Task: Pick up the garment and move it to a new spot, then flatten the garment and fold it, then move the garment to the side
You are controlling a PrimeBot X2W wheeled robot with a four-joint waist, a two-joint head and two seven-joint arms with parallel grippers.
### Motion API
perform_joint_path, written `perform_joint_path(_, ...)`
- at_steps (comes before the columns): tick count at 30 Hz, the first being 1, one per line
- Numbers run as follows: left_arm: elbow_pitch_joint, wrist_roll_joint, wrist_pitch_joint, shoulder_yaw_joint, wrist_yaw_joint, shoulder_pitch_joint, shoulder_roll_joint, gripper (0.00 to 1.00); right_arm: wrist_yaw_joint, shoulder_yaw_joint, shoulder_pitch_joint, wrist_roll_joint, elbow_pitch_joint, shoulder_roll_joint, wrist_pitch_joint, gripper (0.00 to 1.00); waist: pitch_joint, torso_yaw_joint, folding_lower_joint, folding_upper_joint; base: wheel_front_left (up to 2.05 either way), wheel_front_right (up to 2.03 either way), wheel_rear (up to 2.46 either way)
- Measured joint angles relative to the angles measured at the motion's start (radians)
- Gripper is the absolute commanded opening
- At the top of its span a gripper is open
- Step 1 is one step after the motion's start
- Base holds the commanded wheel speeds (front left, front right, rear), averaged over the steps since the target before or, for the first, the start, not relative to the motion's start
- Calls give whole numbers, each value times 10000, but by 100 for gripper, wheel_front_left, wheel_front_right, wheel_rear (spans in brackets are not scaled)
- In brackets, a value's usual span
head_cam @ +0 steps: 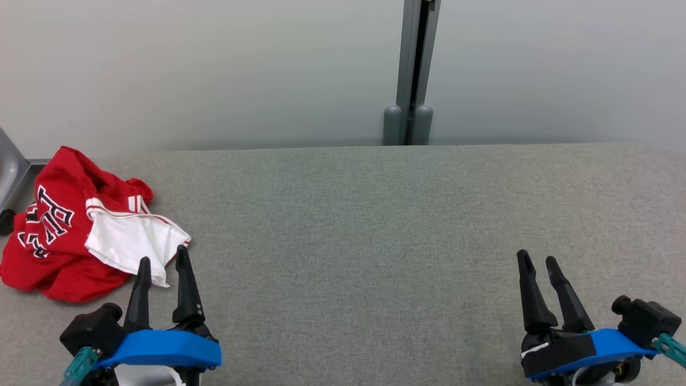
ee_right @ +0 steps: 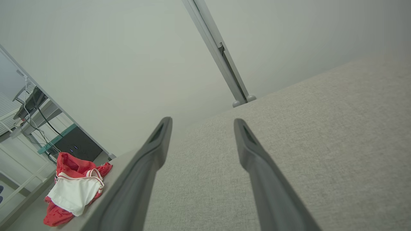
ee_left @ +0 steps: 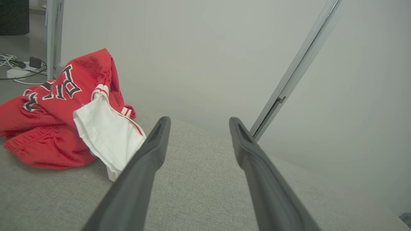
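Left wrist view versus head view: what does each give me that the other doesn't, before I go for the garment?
Left wrist view adds: cables and a power strip on the floor beyond the garment. Head view adds: the right end effector, open, far across the grey surface, and two rounded caps at the wall post's foot. Shared: the crumpled red-and-white garment, the open left end effector near it, the surface, the post.
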Motion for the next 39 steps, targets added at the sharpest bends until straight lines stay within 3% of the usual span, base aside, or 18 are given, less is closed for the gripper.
perform_joint_path(39,564,3465,-809,-587,416,0,174,100,4,-222,46,-4021,414,-25,-807,100,-69,194,0,0,0,0,0)
